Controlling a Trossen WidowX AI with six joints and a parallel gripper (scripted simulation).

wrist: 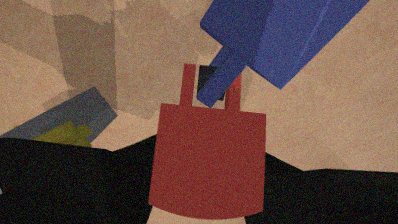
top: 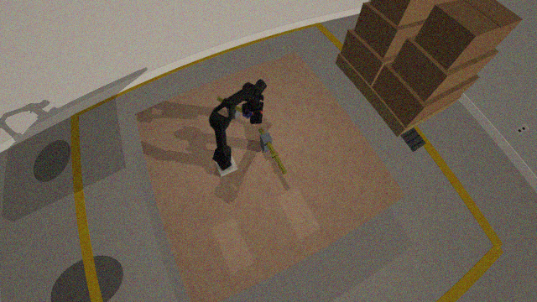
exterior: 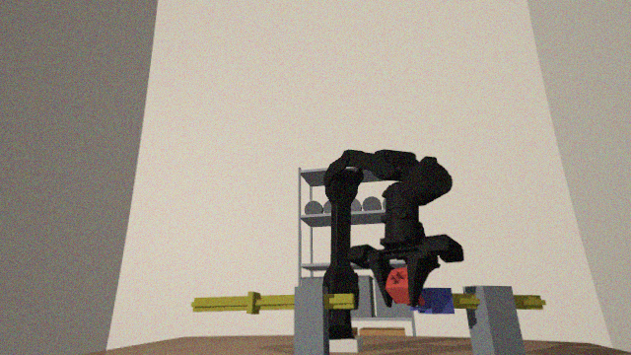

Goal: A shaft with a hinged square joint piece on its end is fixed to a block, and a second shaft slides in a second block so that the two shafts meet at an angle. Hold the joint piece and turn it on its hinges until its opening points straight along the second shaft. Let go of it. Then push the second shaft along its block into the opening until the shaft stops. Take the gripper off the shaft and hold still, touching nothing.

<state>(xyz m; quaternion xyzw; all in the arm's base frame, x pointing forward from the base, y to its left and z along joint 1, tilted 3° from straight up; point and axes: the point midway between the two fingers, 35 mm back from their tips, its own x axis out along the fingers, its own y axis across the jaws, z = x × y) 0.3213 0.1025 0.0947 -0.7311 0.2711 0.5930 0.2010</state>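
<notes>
Pinching the red square joint piece (exterior: pixel 396 286) (wrist: pixel 209 160) from both sides, the black two-fingered hand (exterior: pixel 400 291) (wrist: pixel 201 137) points down over the gap between two grey blocks, the near one (top: pixel 265 142) (exterior: pixel 312 316) (wrist: pixel 90 111) and the far one (exterior: pixel 498 320). What counts now is how the red piece's opening lies to the sliding shaft. That shaft, a yellow ribbed bar (top: pixel 277 158) (exterior: pixel 276 302) (wrist: pixel 70 134), runs through the near block, its inner end short of the red piece and well apart from it. Seen from the wrist, the bar's end and its block lie off to the lower left of the piece, beyond one finger, while the blue hinge part (exterior: pixel 436 301) (wrist: pixel 295 35) reaches in from the upper right, its narrow tongue between the piece's two red prongs. The fixed yellow shaft (exterior: pixel 465 301) carries that blue part from the far block.

From where I stand the red piece looks tipped, its marked end face turned somewhat upward rather than level with the bar; the picture is grainy, so I would not swear to how much. To my eye the next move is a turn on the hinges, hand and piece together, bringing the opening down and round towards the bar's end. Should the hand drag sideways instead of following the hinges' swing, the piece might slip from its fingers or stop askew, and the bar would then meet a wall instead of the opening.
</notes>
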